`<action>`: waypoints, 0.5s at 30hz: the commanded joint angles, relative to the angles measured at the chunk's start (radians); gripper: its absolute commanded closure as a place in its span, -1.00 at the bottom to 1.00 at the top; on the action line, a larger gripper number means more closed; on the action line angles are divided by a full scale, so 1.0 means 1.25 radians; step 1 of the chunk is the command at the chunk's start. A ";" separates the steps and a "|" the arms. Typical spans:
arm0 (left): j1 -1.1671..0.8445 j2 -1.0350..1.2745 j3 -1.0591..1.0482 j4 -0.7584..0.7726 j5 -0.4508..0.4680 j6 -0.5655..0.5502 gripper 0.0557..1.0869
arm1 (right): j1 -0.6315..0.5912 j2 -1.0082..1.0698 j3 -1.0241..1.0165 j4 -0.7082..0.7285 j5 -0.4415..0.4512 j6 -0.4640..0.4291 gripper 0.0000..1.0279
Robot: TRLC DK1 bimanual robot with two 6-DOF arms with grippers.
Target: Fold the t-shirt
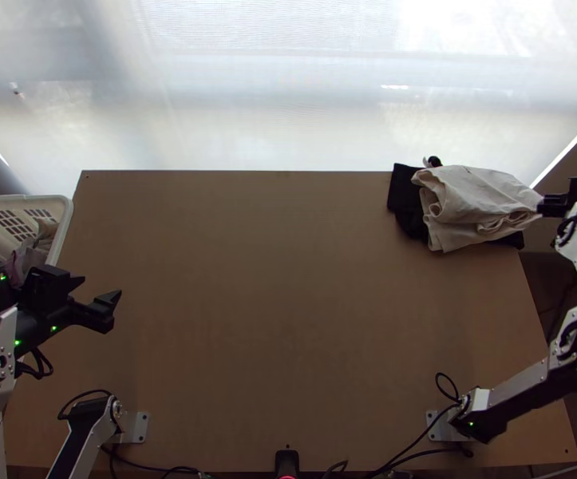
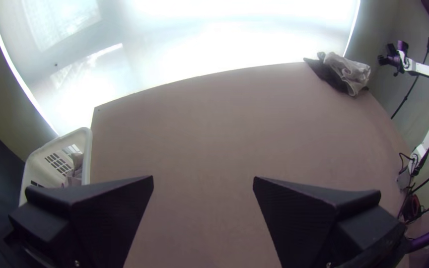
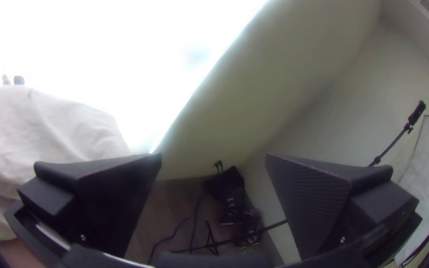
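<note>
- Which cloth is the t-shirt, I cannot tell for sure. A pale garment [image 1: 480, 199], bunched or loosely folded over, lies on a black cloth [image 1: 404, 195] at the far right corner of the worktop [image 1: 288, 279], and seems to lap over the right edge. More cloth [image 2: 77, 161] lies in the basket at the left.
- Either way the t-shirt should be light, limp and soft: nothing to break, but quick to crease, and layers may come up together.
- On the pale garment, a loose outer edge or corner is the best hold, pinched shallowly so the black cloth beneath is not dragged along.
- For a piece in the basket, I would take a raised fold from above, lift it clear of the rim, then spread it before folding.
- The white basket [image 2: 87, 159] has slotted walls and stands beside the worktop's left edge; its greyish, crumpled contents are partly hidden.
- The left gripper [image 2: 203, 177] is at the left, near the basket, its jaws spread with nothing between them.
- The right gripper [image 3: 213, 155] is close beside the pale garment, jaws wide apart and holding nothing; whether they touch it, I cannot tell.
</note>
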 commanded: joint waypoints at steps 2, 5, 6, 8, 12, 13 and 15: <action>0.007 -0.058 -0.002 0.056 0.001 -0.060 -0.90 | 0.084 -0.273 -0.100 -0.068 -0.008 0.040 -0.90; -0.001 -0.106 -0.020 0.124 0.003 -0.118 -0.90 | 0.165 -0.413 -0.163 -0.088 -0.007 0.076 -0.90; -0.012 -0.123 -0.034 0.153 0.006 -0.134 -0.90 | 0.200 -0.461 -0.186 -0.088 -0.007 0.088 -0.90; -0.052 -0.161 -0.071 0.221 0.004 -0.171 -0.90 | 0.275 -0.558 -0.240 -0.089 -0.006 0.105 -0.90; -0.079 -0.268 -0.191 0.392 0.006 -0.214 -0.90 | 0.435 -0.727 -0.370 -0.079 0.044 0.150 -0.90; -0.085 -0.292 -0.223 0.436 0.004 -0.216 -0.90 | 0.475 -0.759 -0.402 -0.067 0.066 0.152 -0.90; -0.093 -0.338 -0.290 0.512 0.004 -0.216 -0.90 | 0.540 -0.823 -0.463 -0.039 0.110 0.155 -0.90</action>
